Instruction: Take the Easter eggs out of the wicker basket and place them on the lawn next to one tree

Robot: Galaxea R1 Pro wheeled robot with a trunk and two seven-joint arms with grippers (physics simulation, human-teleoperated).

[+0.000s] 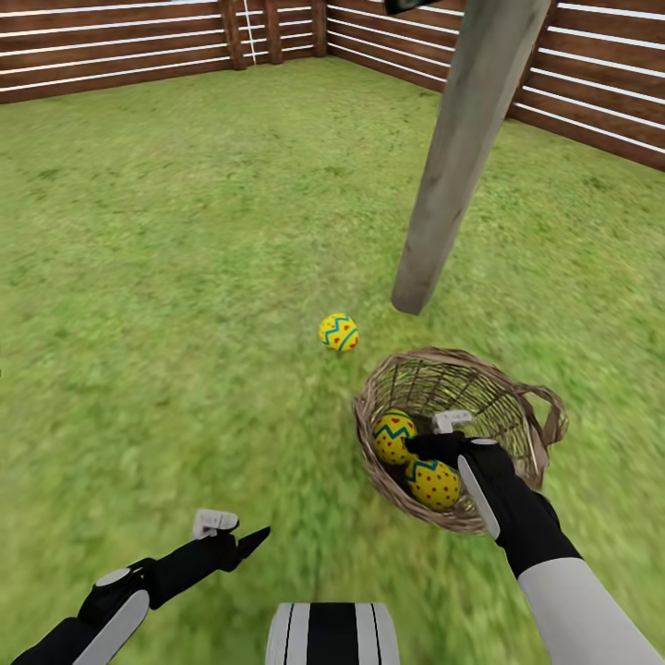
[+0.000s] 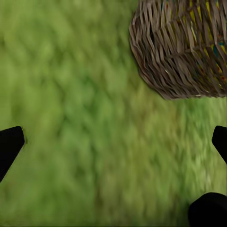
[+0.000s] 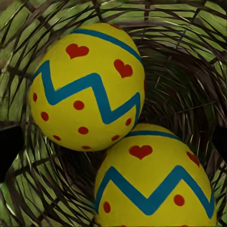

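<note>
Two eggs [image 1: 416, 457] lie in the wicker basket [image 1: 517, 406] under the right gripper [image 1: 441, 436], jaws spread; beyond it, one egg [image 1: 339, 332] sits beside the tree [image 1: 453, 175]. Left gripper [image 1: 231, 536] hangs open.

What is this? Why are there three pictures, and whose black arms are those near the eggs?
They belong to a robot in a computer-made garden. The big picture comes from a camera on its head, looking down at the lawn. The other two come from little cameras by its wrists.

Each arm ends in a pincer, a hand with two fingers. The right pincer reaches into the wicker basket, where two yellow Easter eggs lie touching: one and another. Its wrist camera sees them very close. It holds nothing yet, and I cannot tell how wide it is open.

The left pincer hangs open and empty over the grass.

A third egg already lies on the grass near the tree trunk. A wooden fence runs around it all.
</note>
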